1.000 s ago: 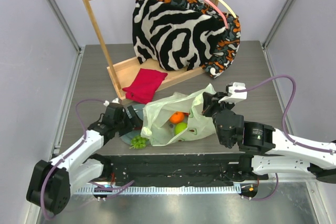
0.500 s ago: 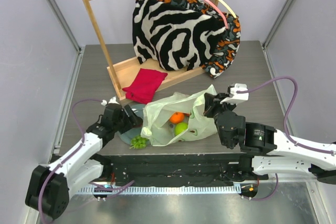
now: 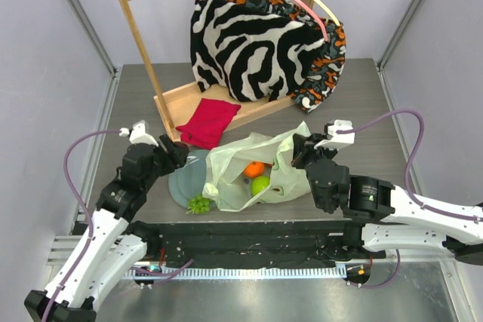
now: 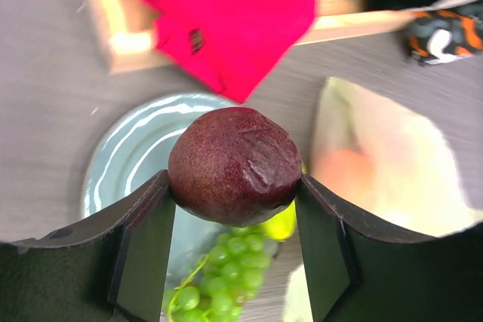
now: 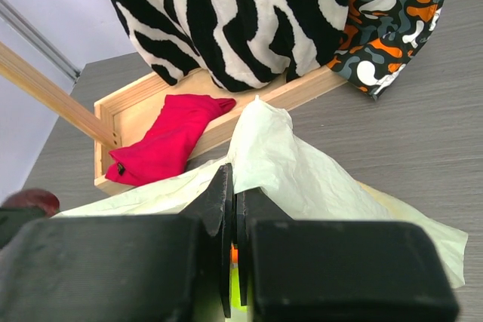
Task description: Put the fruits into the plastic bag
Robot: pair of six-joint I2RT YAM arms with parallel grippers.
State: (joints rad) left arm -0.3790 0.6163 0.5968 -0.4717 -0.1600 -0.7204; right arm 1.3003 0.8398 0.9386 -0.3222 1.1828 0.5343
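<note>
site: robotics lab test cell | cues: bare panel walls (image 3: 38,111) — metal frame posts (image 3: 81,13), grey bench table (image 3: 362,96)

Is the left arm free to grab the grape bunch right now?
Probably not: the left gripper is clamped on the dark plum, so its jaws are full. The grape bunch lies uncovered at the plate's near edge, beside the plastic bag.

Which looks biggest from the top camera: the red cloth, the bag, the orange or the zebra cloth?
Largest to smallest:
1. zebra cloth
2. bag
3. red cloth
4. orange, clearly the smallest, though the bag hides part of it.
</note>
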